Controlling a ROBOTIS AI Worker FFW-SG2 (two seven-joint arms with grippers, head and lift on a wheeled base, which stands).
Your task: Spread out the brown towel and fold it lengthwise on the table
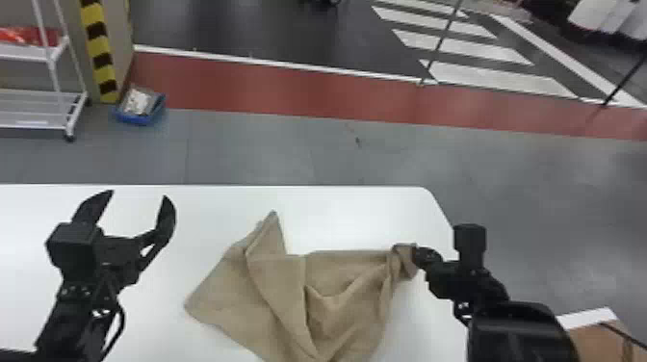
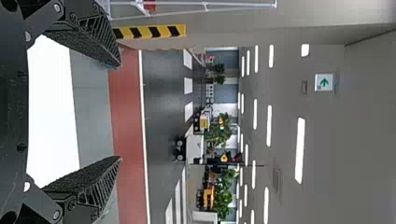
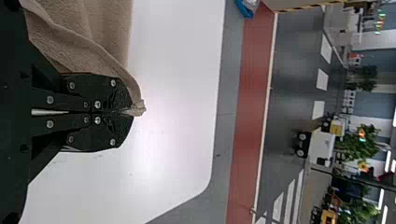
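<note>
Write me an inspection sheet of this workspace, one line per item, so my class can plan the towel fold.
Surface: white table, with a rounded far right corner.
Job's things: brown towel creased and partly overlapping itself, not yet flat.
Clutter: blue tray holding items, on the floor beyond the table.
Grippers: left gripper open above the table; right gripper shut on the towel's right end.
Cables: black cable looping beside the left arm.
Surroundings: white rack, yellow-and-black striped post, red floor strip.
</note>
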